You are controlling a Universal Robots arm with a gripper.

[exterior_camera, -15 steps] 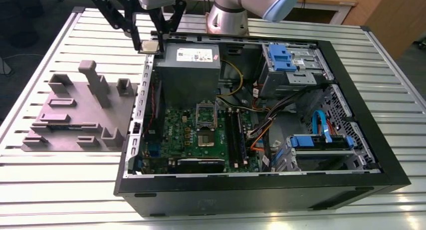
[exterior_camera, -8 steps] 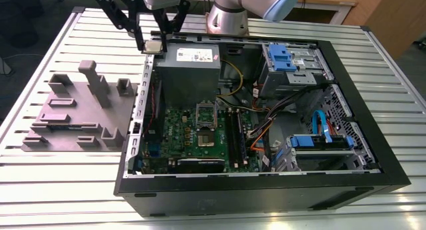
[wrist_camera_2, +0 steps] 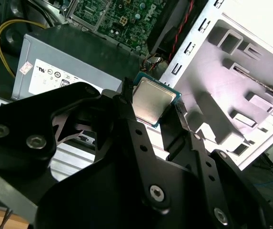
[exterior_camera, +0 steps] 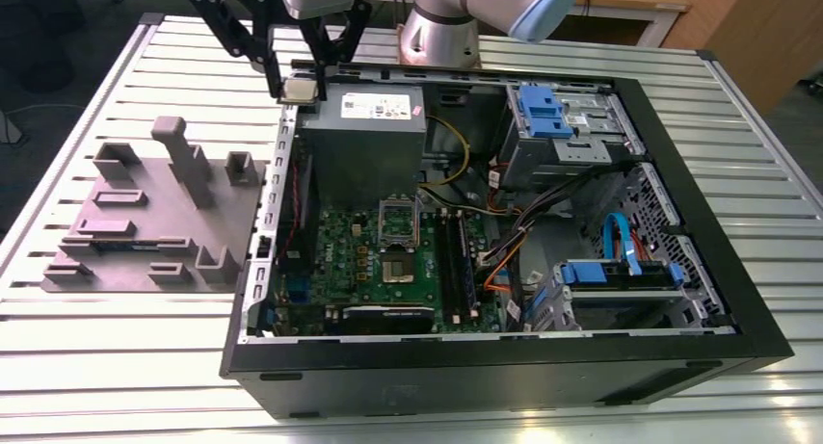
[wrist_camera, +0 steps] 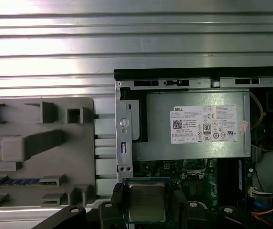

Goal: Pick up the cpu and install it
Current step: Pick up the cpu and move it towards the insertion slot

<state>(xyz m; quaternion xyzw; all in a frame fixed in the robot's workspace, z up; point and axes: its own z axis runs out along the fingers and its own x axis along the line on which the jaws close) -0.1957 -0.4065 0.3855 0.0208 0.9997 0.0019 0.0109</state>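
the pincer (exterior_camera: 299, 86) is pinching the cpu (exterior_camera: 300, 91) by 2 opposite edges, with 1 black finger (wrist_camera_2: 180, 121) on each side. in both wrist views the cpu (wrist_camera: 146, 202) is a small flat square. its top is a silvery metal plate with rounded corners, and a thin green-blue rim runs around the plate. the metal top faces up toward the wrist cameras. in the second wrist view the cpu (wrist_camera_2: 153, 101) sits a little turned between the fingertips, and its surface looks clean and dull.

in the exterior view the cpu hangs in the air, not touching anything. it is above the far corner of the open computer case (exterior_camera: 515, 377) on the exterior view's left, just beside the edge of the grey power supply box (exterior_camera: 366, 141) with the white label. the green motherboard (exterior_camera: 347, 247) lies lower in the case, well apart from the cpu.

the arm (exterior_camera: 444, 25) comes in from the far side of the bench (exterior_camera: 103, 357), and the black linkage of the pincer points down. on the exterior view's left of the case a grey parts holder (exterior_camera: 142, 222) with raised blocks and slots lies flat on the bench.
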